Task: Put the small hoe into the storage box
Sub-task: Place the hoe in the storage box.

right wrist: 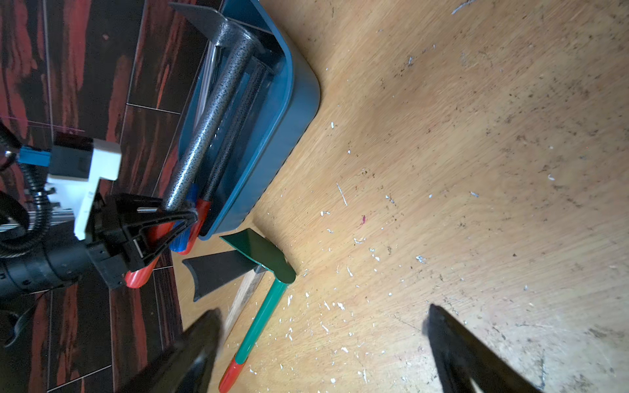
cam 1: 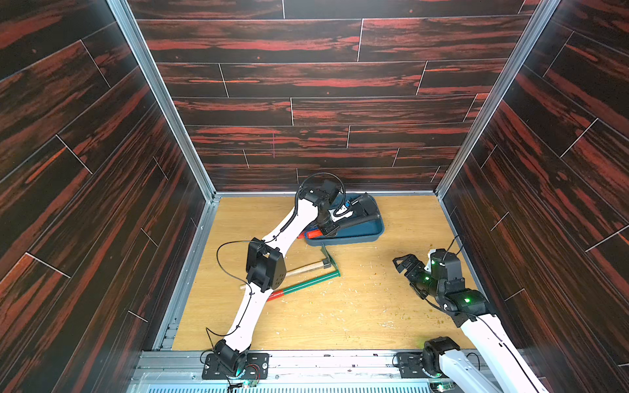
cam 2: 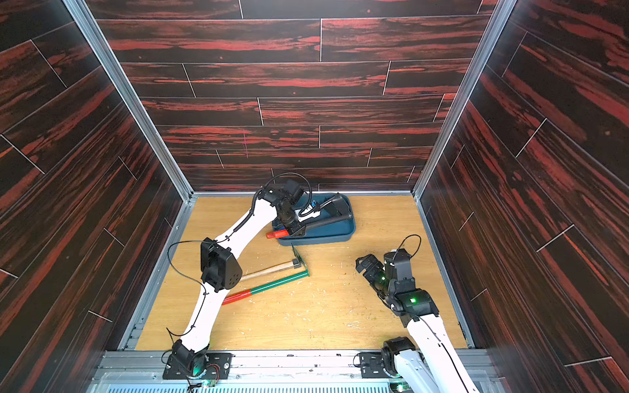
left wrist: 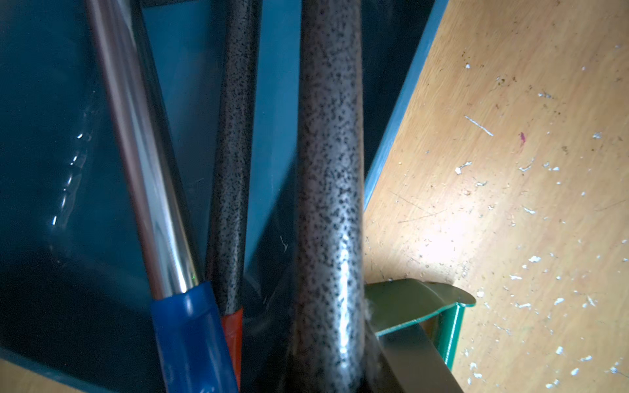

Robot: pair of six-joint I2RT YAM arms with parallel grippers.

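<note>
The small hoe (cam 1: 360, 219) (cam 2: 326, 220) has a speckled grey handle (left wrist: 328, 170) (right wrist: 211, 112) and a red grip. It lies lengthwise over the teal storage box (cam 1: 343, 239) (cam 2: 316, 239) (right wrist: 272, 153) at the back of the table. Its black head is at the box's far end and its red grip (cam 1: 313, 234) sticks out past the near-left rim. My left gripper (cam 1: 328, 231) (cam 2: 295, 231) (right wrist: 183, 217) is shut on the handle just beside the red grip. My right gripper (cam 1: 403, 263) (cam 2: 364, 263) (right wrist: 323, 311) hangs open and empty above the table's right side.
Inside the box lie a chrome shaft with a blue grip (left wrist: 136, 136) and a thinner speckled shaft (left wrist: 235, 136). In front of the box lie a green-handled hoe (cam 1: 306, 284) (cam 2: 275, 284) (right wrist: 265, 316) and a wooden-handled hoe (cam 1: 304, 268) (cam 2: 269, 269) (right wrist: 218, 272). Panel walls enclose the table.
</note>
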